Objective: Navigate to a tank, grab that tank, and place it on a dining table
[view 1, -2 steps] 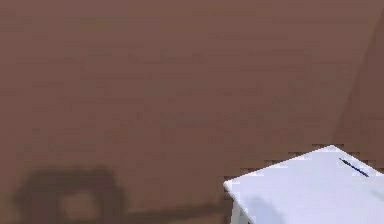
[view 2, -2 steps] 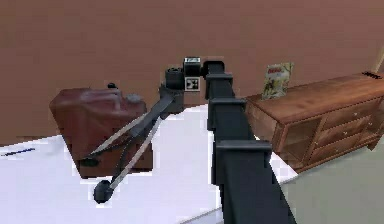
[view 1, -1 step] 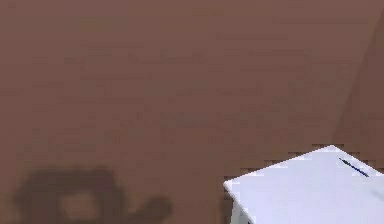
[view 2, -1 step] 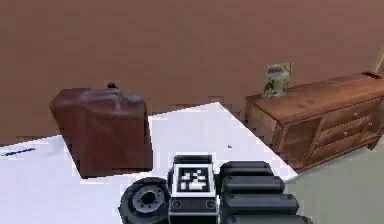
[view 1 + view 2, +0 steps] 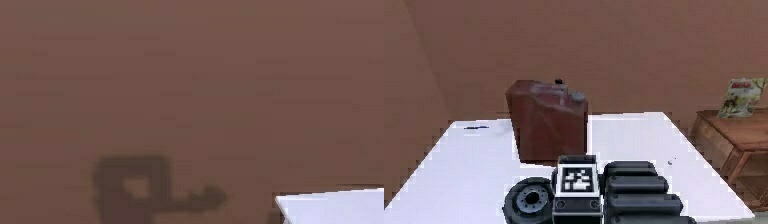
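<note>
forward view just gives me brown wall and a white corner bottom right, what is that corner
Observer: It looks like the corner of a white table; the arm side view shows most of its top.
Operator: tank on it?
Observer: Yes, a reddish-brown tank shaped like a jerry can stands upright on that table, toward its far side.
Operator: anything else around
Observer: A wooden side table stands at the arm side view's right, with a colourful book or magazine on it.
</note>
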